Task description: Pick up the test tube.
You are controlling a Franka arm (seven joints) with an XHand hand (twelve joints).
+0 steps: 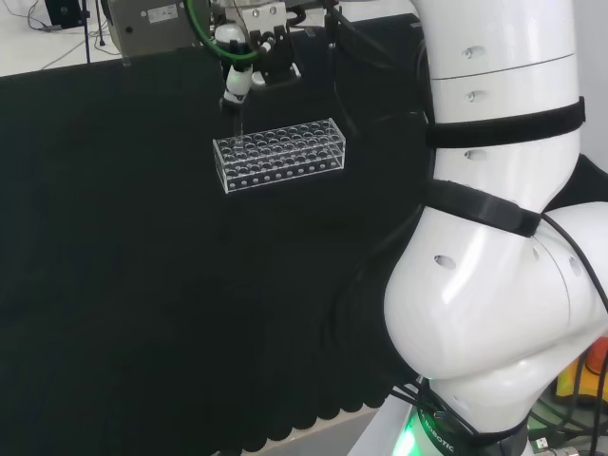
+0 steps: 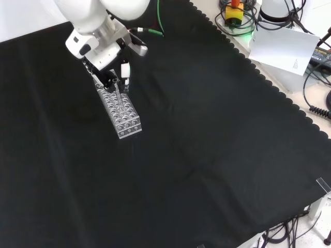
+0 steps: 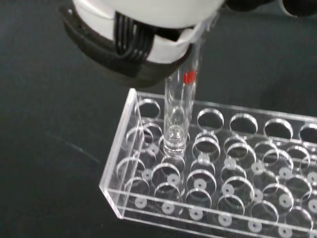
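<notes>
A clear test tube (image 3: 179, 106) with a red mark near its top stands upright, pinched between the fingers of my black and white hand (image 3: 143, 47). Its rounded bottom is level with a hole in the top plate of the clear plastic rack (image 3: 148, 198), near one end of the rack. I cannot tell whether the tube's tip is free of that hole. In the head view the hand (image 1: 237, 81) hangs over the left end of the rack (image 1: 277, 154), with the thin tube (image 1: 236, 122) below it. In the front view the hand (image 2: 111, 59) is at the far end of the rack (image 2: 123, 112).
The rack's other holes look unfilled. Black cloth lies around the rack on all sides. The arm's white links (image 1: 494, 237) stand at the right of the head view. Cables and a white sheet (image 2: 282, 49) lie beyond the cloth's scalloped edge in the front view.
</notes>
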